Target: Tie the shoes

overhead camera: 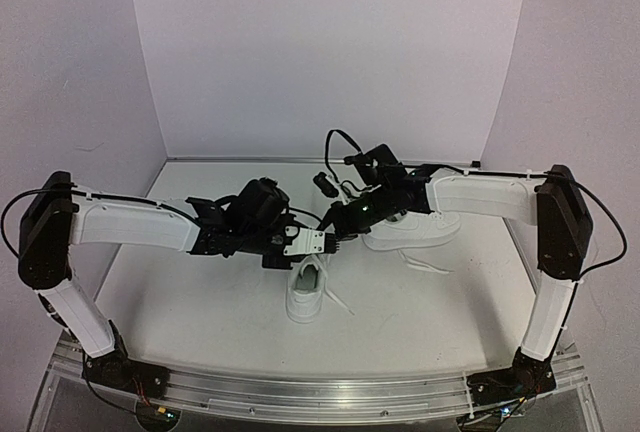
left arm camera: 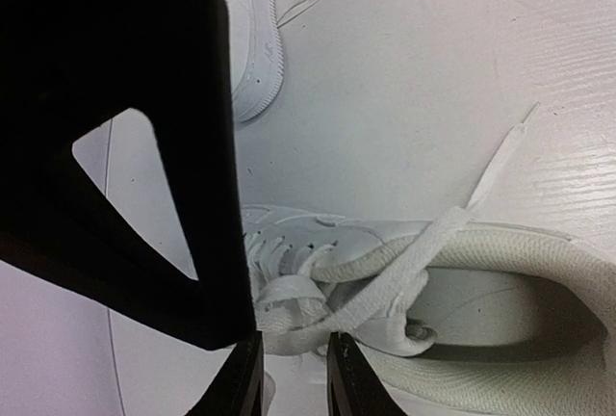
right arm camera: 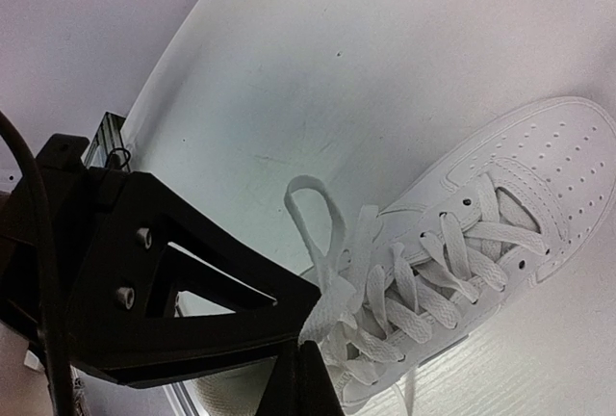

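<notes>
Two white sneakers lie on the white table. The near shoe (overhead camera: 306, 292) lies mid-table, the far shoe (overhead camera: 415, 227) behind it to the right. Both grippers meet over the near shoe's tongue. My left gripper (overhead camera: 328, 242) has its jaws narrowly apart, with a band of the shoe's lace (left arm camera: 289, 334) pinched across the fingertips (left arm camera: 294, 344); the shoe's heel opening (left arm camera: 520, 291) is at the right. My right gripper (right arm camera: 306, 358) is shut on the other lace (right arm camera: 332, 305), which forms a loop (right arm camera: 318, 204) above the near shoe (right arm camera: 520, 195). It also shows in the top view (overhead camera: 338, 222).
The far shoe's toe (left arm camera: 252, 40) shows at the top of the left wrist view. A loose lace end (left arm camera: 500, 161) trails on the table beside the near shoe. White walls enclose the table at the back and sides. The other arm's black finger fills the left of each wrist view.
</notes>
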You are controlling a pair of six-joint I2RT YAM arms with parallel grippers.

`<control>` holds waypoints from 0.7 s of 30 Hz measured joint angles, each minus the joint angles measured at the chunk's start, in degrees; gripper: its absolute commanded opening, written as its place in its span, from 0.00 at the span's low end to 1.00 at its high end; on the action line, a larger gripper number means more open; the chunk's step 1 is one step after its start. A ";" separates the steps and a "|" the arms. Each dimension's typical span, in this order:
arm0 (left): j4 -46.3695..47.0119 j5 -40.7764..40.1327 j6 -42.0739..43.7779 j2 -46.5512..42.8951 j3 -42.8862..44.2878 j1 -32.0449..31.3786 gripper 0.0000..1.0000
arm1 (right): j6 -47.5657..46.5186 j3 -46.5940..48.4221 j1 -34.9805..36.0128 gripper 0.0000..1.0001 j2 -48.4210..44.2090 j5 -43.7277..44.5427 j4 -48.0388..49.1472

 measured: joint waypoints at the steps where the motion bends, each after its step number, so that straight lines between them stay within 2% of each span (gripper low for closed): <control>1: 0.00 0.15 0.13 0.45 0.48 0.07 0.19 | 0.01 0.00 0.00 0.00 0.00 0.02 0.01; 11: -0.19 1.07 0.77 1.30 0.92 0.37 0.00 | 0.00 -0.11 -0.33 0.00 0.00 0.08 0.07; 21: 0.23 2.72 -1.22 -1.65 -0.62 0.51 0.00 | 0.18 -0.11 -0.31 0.00 0.00 -0.08 0.31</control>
